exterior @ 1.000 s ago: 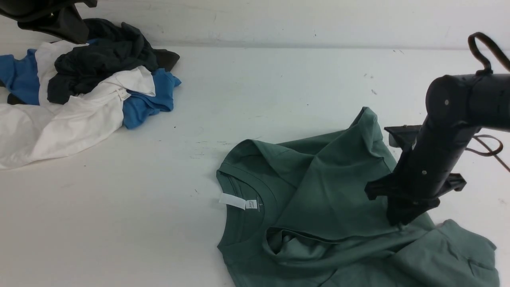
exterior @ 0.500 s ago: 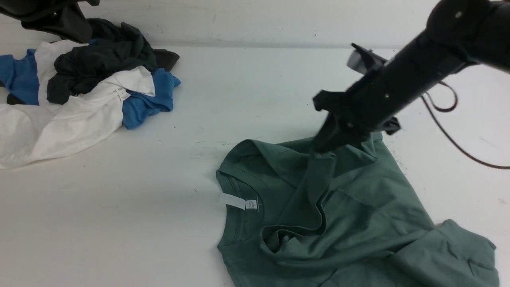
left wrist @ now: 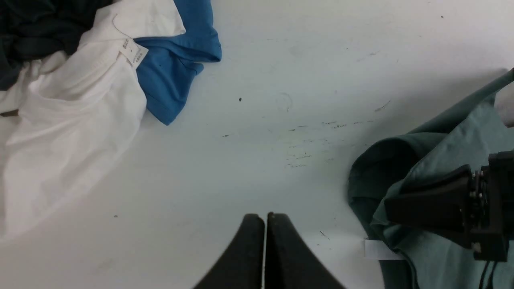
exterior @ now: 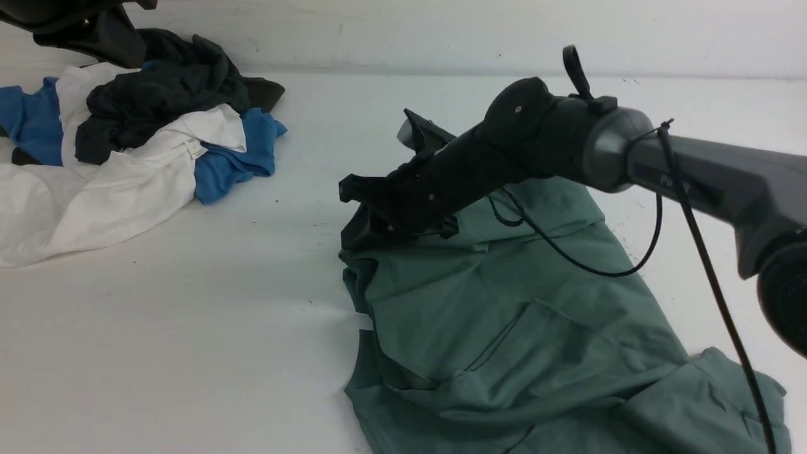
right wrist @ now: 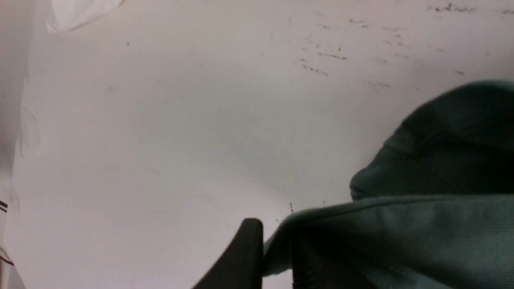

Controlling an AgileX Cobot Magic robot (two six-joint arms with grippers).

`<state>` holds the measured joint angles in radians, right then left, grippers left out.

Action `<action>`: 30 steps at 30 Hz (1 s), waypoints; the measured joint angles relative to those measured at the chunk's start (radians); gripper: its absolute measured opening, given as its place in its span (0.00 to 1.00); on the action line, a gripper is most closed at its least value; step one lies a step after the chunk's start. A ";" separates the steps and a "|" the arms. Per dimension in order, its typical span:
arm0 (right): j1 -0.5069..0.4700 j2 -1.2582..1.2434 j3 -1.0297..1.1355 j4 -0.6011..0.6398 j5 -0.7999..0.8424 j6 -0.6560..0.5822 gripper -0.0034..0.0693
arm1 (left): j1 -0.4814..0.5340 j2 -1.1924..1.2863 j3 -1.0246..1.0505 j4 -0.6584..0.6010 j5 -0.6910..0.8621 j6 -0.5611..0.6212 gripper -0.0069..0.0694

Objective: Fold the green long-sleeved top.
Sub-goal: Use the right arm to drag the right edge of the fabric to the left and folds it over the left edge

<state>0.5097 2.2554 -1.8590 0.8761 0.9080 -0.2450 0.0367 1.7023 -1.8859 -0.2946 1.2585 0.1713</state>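
Two grippers are seen. The left gripper (left wrist: 265,220) is kept closed and empty above the table (exterior: 189,328). The green long-sleeved top (exterior: 504,315) is spread at the near right, one edge pinched by the right gripper (exterior: 362,219).
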 joint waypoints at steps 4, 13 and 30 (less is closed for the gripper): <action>-0.013 -0.006 -0.080 -0.040 0.169 -0.033 0.46 | 0.000 0.000 0.000 0.001 0.000 0.000 0.09; -0.098 -0.133 -0.186 -0.420 0.317 0.113 0.72 | 0.000 0.000 0.000 0.001 0.000 -0.001 0.09; -0.100 -0.262 0.336 -0.765 0.310 0.079 0.73 | 0.000 0.000 0.000 -0.004 0.000 -0.003 0.09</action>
<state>0.4099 1.9930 -1.5229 0.1114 1.2182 -0.1663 0.0367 1.7023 -1.8859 -0.2988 1.2585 0.1685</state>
